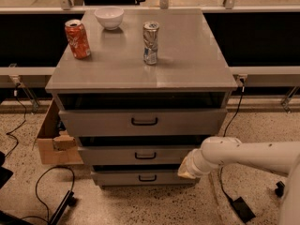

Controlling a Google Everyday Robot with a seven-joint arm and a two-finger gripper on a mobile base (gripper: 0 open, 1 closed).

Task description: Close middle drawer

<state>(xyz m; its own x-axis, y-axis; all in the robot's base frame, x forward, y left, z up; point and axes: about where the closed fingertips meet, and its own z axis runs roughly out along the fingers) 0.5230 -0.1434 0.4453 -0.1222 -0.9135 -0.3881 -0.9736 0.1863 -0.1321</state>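
Three drawers stood in the grey cabinet, and the middle drawer [117, 154] was the second of them, with a low flat front and a small black bar handle [145, 155]. A dark gap showed above its front, so we judged it to be not yet fully closed. The gripper [187, 168] was at the right end of this front, low, close to the border with the bottom drawer [122, 177]. Whether it already touched the front, we could not say. Whether the claw was spread or pressed together, we also could not tell.

For this step we thought the push should go straight into the cabinet, horizontally. The contact should be clearly on the middle front, not on the edge of the drawer below. A push so far from the handle could turn the tray a little in its rails, so a slow and steady push seemed better, or a contact nearer to the centre.

Above was the taller top drawer [103, 122], also showing a dark gap. On the cabinet top [187, 64] stood a red can [77, 39], a silver can [151, 42] and a white bowl [109, 17]. We judged that a hard stop could shake them. A cardboard box [51, 142] lay on the floor to the left of the cabinet.
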